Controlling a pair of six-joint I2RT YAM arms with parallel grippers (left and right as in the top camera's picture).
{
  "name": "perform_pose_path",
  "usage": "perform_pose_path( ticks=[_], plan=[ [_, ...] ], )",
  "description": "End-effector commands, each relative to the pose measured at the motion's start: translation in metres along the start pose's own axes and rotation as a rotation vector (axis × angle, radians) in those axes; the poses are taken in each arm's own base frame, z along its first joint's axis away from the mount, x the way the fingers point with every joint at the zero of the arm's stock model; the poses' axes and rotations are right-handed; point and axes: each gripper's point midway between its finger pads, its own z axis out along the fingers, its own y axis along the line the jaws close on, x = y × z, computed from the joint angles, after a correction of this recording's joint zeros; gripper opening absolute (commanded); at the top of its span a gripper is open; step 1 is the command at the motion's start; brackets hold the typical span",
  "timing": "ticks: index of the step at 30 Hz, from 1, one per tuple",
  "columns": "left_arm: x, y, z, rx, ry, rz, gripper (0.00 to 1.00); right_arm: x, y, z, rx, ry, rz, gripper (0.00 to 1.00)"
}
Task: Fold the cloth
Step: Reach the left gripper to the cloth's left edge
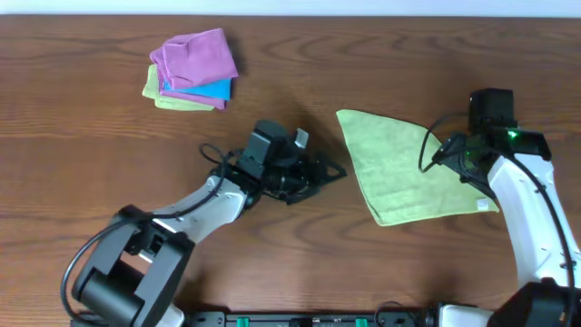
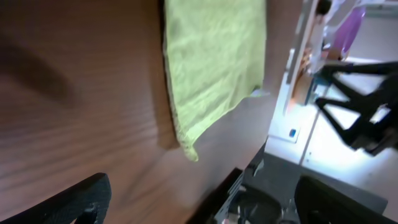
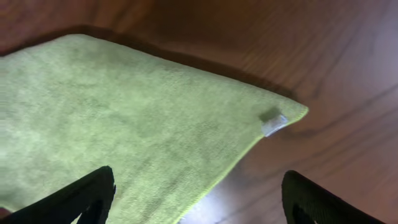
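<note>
A light green cloth (image 1: 404, 168) lies folded flat on the wooden table, right of centre. It also shows in the left wrist view (image 2: 211, 62) and the right wrist view (image 3: 124, 124), where a small white tag (image 3: 273, 123) sits at one corner. My left gripper (image 1: 331, 173) is open and empty, just left of the cloth's left edge. My right gripper (image 1: 454, 154) is open and empty, above the cloth's right edge; its fingers (image 3: 196, 199) straddle that edge.
A stack of folded cloths, purple (image 1: 193, 56) on top of blue and yellow-green ones, lies at the back left. The table's front edge and dark equipment beyond it (image 2: 298, 193) show in the left wrist view.
</note>
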Motion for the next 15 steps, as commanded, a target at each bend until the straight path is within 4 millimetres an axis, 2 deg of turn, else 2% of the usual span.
perform_pose_path(
  ticks=[1, 11, 15],
  plan=[
    [0.009, 0.003, 0.015, -0.003, 0.045, -0.002, 0.95, -0.013, 0.01, -0.011, -0.057, -0.029, 0.008, 0.86],
    [0.025, 0.0, 0.052, 0.044, 0.095, -0.018, 0.96, -0.029, 0.021, -0.026, -0.113, -0.069, 0.019, 0.85],
    [0.03, -0.001, 0.06, 0.049, 0.101, -0.016, 0.95, -0.033, 0.023, -0.028, -0.123, -0.078, 0.022, 0.85]
  ],
)
